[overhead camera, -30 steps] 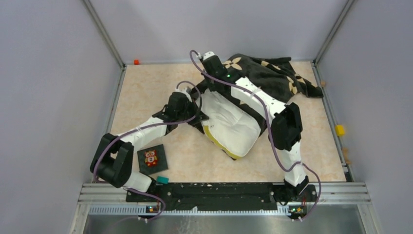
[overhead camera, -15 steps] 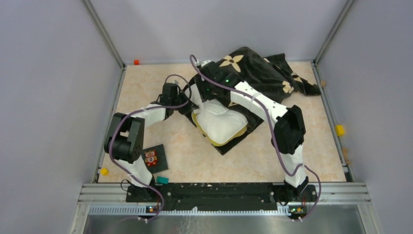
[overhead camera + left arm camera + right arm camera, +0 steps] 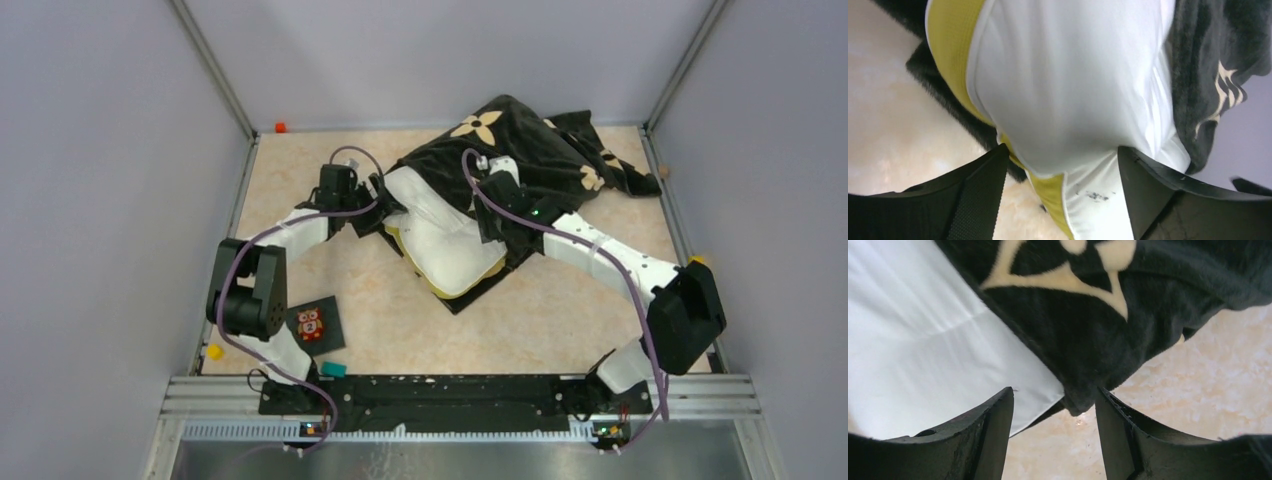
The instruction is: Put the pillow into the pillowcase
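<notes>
The white pillow (image 3: pixel 440 245) with its yellow band lies mid-table, its far end tucked under the black flower-print pillowcase (image 3: pixel 510 140); a black flap also lies beneath it. At the pillow's left corner, my left gripper (image 3: pixel 383 207) is open. In the left wrist view the pillow (image 3: pixel 1068 75) bulges between the spread fingers (image 3: pixel 983 195) of the left gripper (image 3: pixel 1063 150). My right gripper (image 3: pixel 495 228) is open at the pillowcase's near right edge. The right wrist view shows the pillowcase hem (image 3: pixel 1083 355) hanging just above the right gripper (image 3: pixel 1053 395), with the pillow (image 3: pixel 913 355) to the left.
A dark owl-picture card (image 3: pixel 312 325) lies near the left arm's base, with a teal block (image 3: pixel 333 369) and a small yellow piece (image 3: pixel 214 351) beside it. An orange bit (image 3: pixel 281 127) sits at the far left corner, a yellow block (image 3: pixel 697 266) on the right rail. Grey walls enclose the table.
Both grippers have opened and let go. The right arm drew back from the far side and swung right. The pillowcase now drapes further over the pillow, which has shifted away from me.
</notes>
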Robot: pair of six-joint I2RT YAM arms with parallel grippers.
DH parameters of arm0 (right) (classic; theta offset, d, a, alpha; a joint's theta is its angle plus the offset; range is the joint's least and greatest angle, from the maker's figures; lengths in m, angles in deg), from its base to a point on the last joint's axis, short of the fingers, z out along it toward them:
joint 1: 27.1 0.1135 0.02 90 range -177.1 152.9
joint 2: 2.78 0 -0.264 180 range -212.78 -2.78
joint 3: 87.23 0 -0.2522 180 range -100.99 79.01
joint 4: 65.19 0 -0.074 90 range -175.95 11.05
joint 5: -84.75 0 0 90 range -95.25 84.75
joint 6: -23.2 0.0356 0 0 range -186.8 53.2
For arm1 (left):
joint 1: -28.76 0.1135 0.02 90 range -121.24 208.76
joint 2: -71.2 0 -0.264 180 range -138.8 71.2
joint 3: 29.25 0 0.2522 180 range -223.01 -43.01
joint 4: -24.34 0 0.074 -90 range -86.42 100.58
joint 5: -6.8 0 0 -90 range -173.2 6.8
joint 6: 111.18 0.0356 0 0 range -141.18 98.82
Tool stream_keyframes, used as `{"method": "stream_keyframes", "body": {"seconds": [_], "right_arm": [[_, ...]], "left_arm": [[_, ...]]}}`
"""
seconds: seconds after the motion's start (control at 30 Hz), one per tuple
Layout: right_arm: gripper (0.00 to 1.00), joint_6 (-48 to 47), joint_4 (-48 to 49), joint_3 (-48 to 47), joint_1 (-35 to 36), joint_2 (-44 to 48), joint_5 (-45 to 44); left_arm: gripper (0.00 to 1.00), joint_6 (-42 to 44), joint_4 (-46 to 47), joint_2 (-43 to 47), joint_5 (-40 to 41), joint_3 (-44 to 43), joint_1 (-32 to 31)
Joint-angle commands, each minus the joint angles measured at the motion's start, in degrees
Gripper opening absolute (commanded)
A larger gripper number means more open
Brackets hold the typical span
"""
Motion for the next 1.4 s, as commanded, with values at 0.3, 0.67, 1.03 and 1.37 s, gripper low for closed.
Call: {"method": "stream_keyframes", "body": {"seconds": [0.3,0.67,1.03,1.37], "right_arm": [[0.59,-2.23,10.79,4.43,-2.67,-6.76,-5.99],[0.07,-1.60,5.98,-0.63,-2.57,-8.83,-9.89],[0.00,2.07,-6.50,-15.79,15.15,-10.15,4.68],[0.14,0.66,-5.85,-15.28,10.83,-7.55,10.98]], "left_arm": [[0.99,3.41,-3.91,11.63,-1.68,8.11,-9.11],[0.39,-3.21,2.41,-0.05,1.60,3.76,-12.95],[0.00,-7.24,1.25,5.84,7.29,-0.70,-16.61],[0.00,-7.51,-1.45,12.55,7.60,-1.54,-15.21]]}}
